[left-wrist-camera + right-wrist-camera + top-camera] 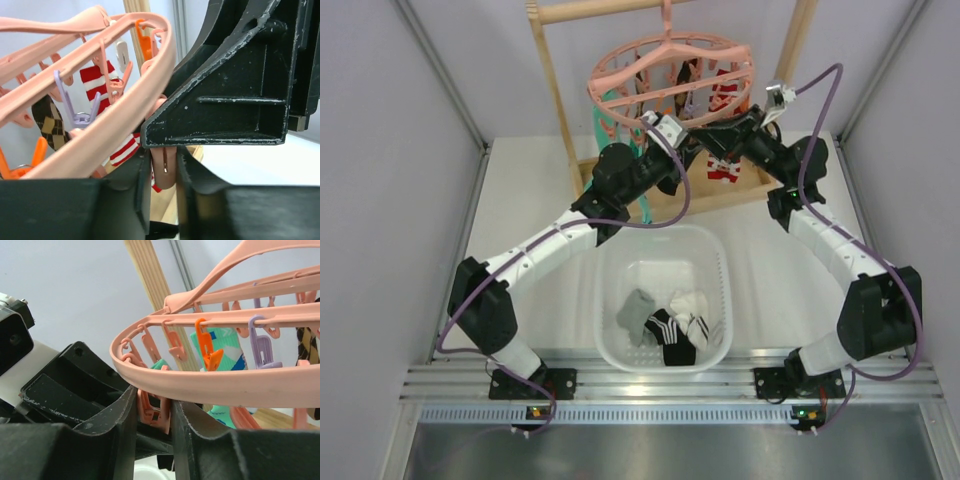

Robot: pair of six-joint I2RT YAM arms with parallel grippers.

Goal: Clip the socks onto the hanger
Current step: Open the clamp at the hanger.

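White table [520, 200] between pale grey walls [380, 150], wooden rack [552, 90] behind.

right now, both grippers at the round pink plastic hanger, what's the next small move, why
Likely close the left gripper on its pink plastic peg and let the right gripper loosen and re-grip at the hanger: the left jaws are closing, the right ones opening.

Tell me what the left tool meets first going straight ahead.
The pink plastic clip peg between the fingers of the left tool; just beyond, probably the round pink plastic hanger.
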